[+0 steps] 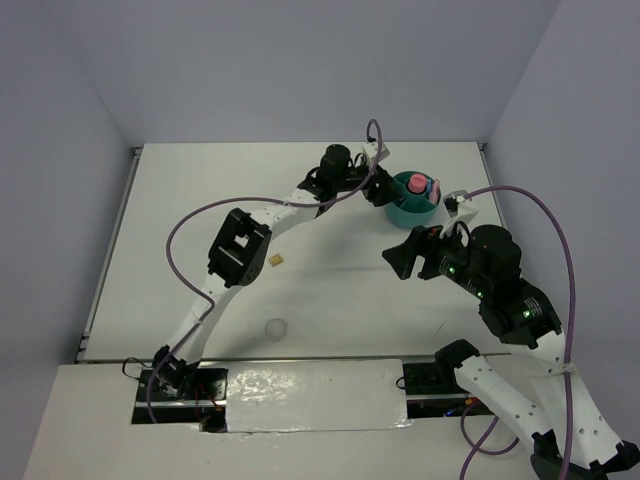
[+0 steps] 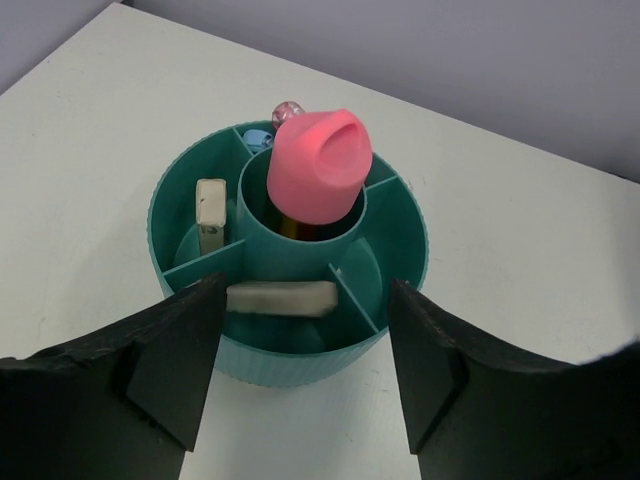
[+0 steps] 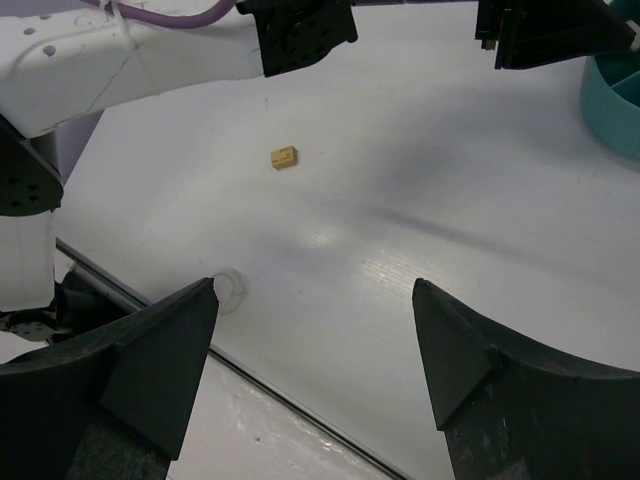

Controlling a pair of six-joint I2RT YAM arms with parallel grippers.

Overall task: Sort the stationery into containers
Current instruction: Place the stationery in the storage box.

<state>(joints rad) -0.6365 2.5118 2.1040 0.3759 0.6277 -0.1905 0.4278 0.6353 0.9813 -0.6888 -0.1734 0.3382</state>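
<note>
The teal round organizer (image 1: pixel 413 207) stands at the back right; in the left wrist view (image 2: pixel 392 300) its centre cup holds a pink tube (image 2: pixel 318 165), and two white blocks (image 2: pixel 282 297) (image 2: pixel 211 203) lie in ring compartments. My left gripper (image 1: pixel 380 189) (image 2: pixel 305 370) is open and empty, just short of the organizer's near wall. My right gripper (image 1: pixel 403 260) (image 3: pixel 312 360) is open and empty above the table's middle. A tan block (image 1: pixel 276 260) (image 3: pixel 284 157) and a clear ring (image 1: pixel 277 328) (image 3: pixel 226 290) lie on the table.
The left arm's white links (image 1: pixel 280 215) stretch across the table's middle toward the organizer. A purple cable (image 1: pixel 200 215) loops over the left side. The table's front edge (image 3: pixel 300 400) runs across the lower left of the right wrist view.
</note>
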